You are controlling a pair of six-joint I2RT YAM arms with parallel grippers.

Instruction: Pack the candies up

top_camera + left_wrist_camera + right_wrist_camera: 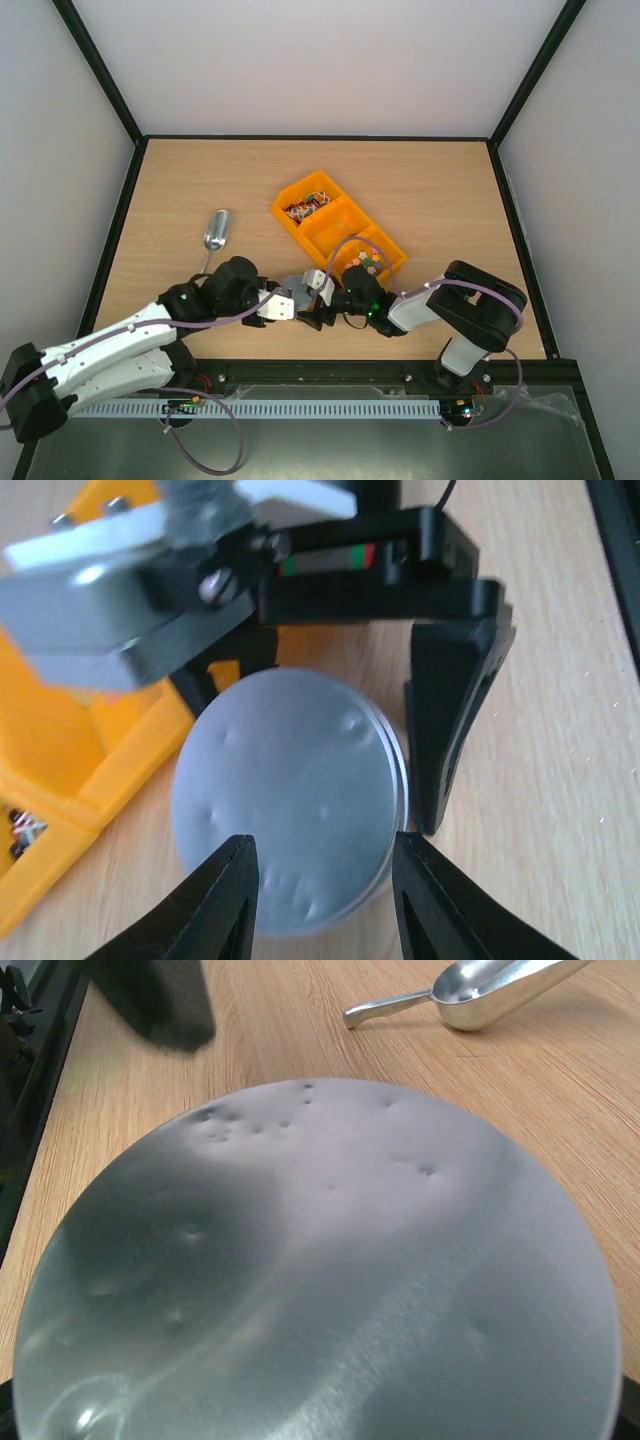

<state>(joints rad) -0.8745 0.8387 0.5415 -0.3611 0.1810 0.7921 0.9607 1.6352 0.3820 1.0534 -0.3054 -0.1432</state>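
Note:
The candies [305,207] lie as a red and white heap in the far compartment of the orange tray [340,213]. A round silver tin [292,287] with its lid on stands on the table between my two grippers. It shows in the left wrist view [290,790] and fills the right wrist view [320,1270]. My left gripper [283,306] [325,880] is open, its fingertips over the tin's near edge. My right gripper [314,298] holds the tin, its black fingers [450,730] against opposite sides. Its fingers are hidden in its own view.
A metal scoop [215,232] [480,985] lies on the table left of the tray. Chunky pastel pieces [368,263] fill the tray's near compartment, and its middle compartment holds nothing. The tray's near end [60,780] lies just beside the tin.

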